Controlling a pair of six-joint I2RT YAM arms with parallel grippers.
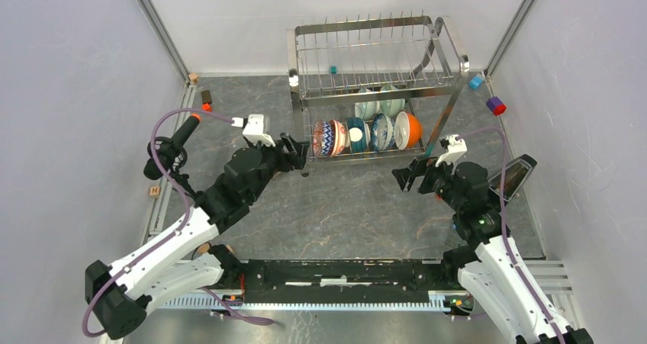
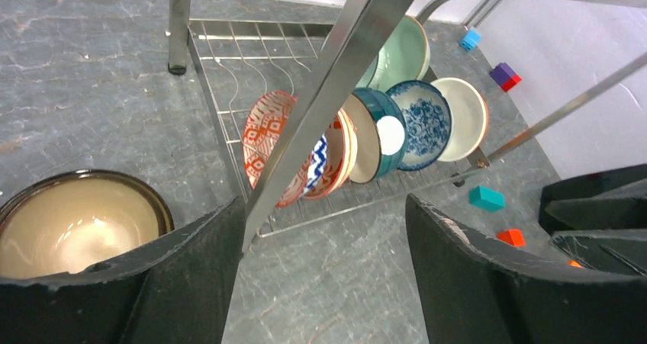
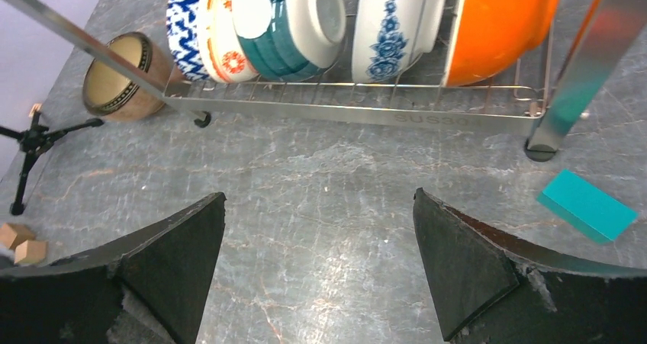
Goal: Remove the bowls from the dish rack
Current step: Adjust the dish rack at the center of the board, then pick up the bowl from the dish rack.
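We see the dish rack [image 3: 381, 115] as a shiny steel wire frame in two tiers, standing just beyond the fingertips of both grippers. Its lower tier holds a row of bowls [image 1: 366, 133] set on edge and packed close: a zigzag bowl [image 2: 267, 138] that is red-orange patterned inside and blue outside, a cream bowl [image 3: 221, 46] with red-orange motifs, a teal bowl [image 3: 278, 50], a blue-and-white flowered bowl [image 2: 423, 123], and an orange bowl [image 3: 500, 24] that is white inside. Pale green bowls [image 2: 400, 54] stand behind that row. On the table behind the rack we see a small teal block [image 1: 333, 69]. A brown bowl [image 2: 76, 222] with a cream inside sits on the grey table [image 3: 320, 168], just outside the left finger of the left gripper [image 2: 324, 207] and near the rack's left end. That gripper's fingers are spread wide and hold nothing. The right gripper [image 3: 319, 199] is also spread wide, with bare table between its fingers and a flat teal block [image 3: 586, 204] beyond its right finger.
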